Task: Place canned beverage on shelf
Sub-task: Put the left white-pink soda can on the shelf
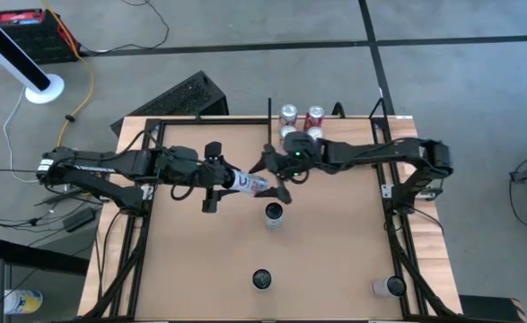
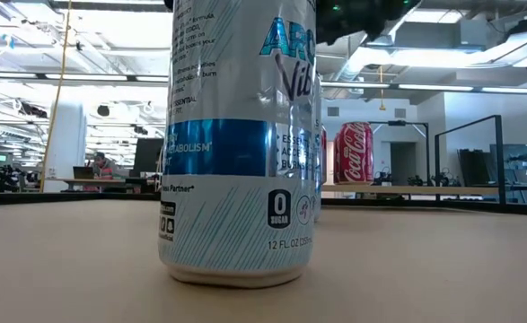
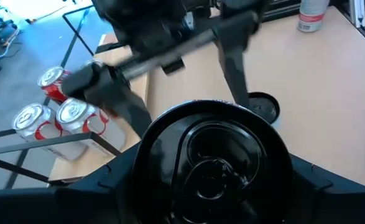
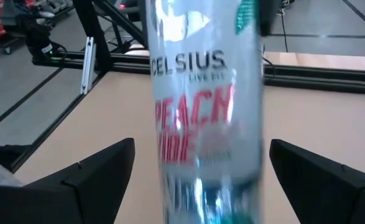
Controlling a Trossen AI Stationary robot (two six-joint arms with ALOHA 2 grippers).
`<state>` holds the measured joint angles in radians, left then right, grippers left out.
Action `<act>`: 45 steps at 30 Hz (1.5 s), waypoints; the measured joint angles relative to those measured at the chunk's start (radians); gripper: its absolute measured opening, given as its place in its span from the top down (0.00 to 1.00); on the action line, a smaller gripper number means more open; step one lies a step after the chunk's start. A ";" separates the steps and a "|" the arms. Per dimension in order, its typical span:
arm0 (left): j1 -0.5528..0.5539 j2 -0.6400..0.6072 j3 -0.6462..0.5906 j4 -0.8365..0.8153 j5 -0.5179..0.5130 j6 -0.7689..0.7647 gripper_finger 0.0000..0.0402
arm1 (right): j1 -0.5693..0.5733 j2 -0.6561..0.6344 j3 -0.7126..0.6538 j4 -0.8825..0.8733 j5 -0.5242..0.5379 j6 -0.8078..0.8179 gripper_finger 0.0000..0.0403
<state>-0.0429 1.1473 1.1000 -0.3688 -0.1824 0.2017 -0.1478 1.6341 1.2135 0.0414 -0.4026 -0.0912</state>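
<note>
A white canned beverage with pink lettering slants in the air, bottom end lower, over the middle of the table. My left gripper is shut on it from the left. My right gripper comes in from the right and is open. Its fingers stand on either side of the can's bottom end without touching it. In the left wrist view the can's dark lid fills the foreground. The shelf at the far edge carries several red-and-white cans. My left gripper pinches the can's round side near its lid end between its two fingers. The fingers come slanting down from the table's left and lie along the can. The can is lifted clear, with its bottom end pointing toward the right gripper.
A can stands just near of the grippers, and two others stand toward the near edge and the near right corner. One blue-and-white can fills the low view. Black frame rails run along both table sides.
</note>
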 joint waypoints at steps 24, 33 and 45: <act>0.004 -0.002 0.004 0.067 -0.176 -0.334 0.12 | 0.023 0.005 0.052 -0.139 0.438 -0.215 0.33; 0.047 -0.001 0.002 0.048 -0.283 -0.640 0.11 | 0.097 0.024 0.055 -0.045 0.788 -0.347 0.33; 0.069 0.000 0.001 0.025 -0.269 -0.681 0.11 | 0.113 0.024 0.055 -0.035 0.911 -0.397 0.33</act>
<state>0.0257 1.1469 1.1011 -0.3434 -0.4511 -0.4792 -0.0353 1.6585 1.2690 0.0068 0.5081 -0.4881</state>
